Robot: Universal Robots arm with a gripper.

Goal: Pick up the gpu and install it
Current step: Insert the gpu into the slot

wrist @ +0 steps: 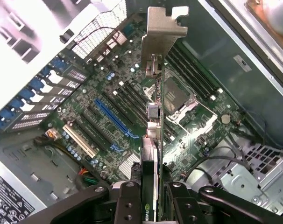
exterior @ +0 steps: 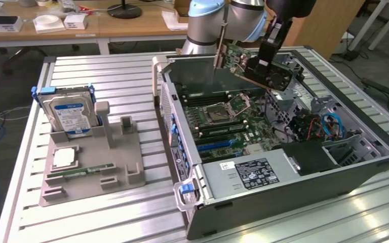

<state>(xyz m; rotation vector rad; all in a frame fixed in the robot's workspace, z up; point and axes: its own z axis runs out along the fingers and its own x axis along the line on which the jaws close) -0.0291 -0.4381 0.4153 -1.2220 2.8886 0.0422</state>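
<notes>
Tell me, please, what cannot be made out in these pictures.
- Wrist view: the gpu shows edge-on, so its faces are hidden; the pincer clamped on it is cut off by the picture's edge.
- Exterior view: the part of the case's far wall behind the gpu is hidden by the card.
- Exterior view: the print on the power supply label is too small to read.
- Exterior view: the arm is cut off by the top edge.
</notes>
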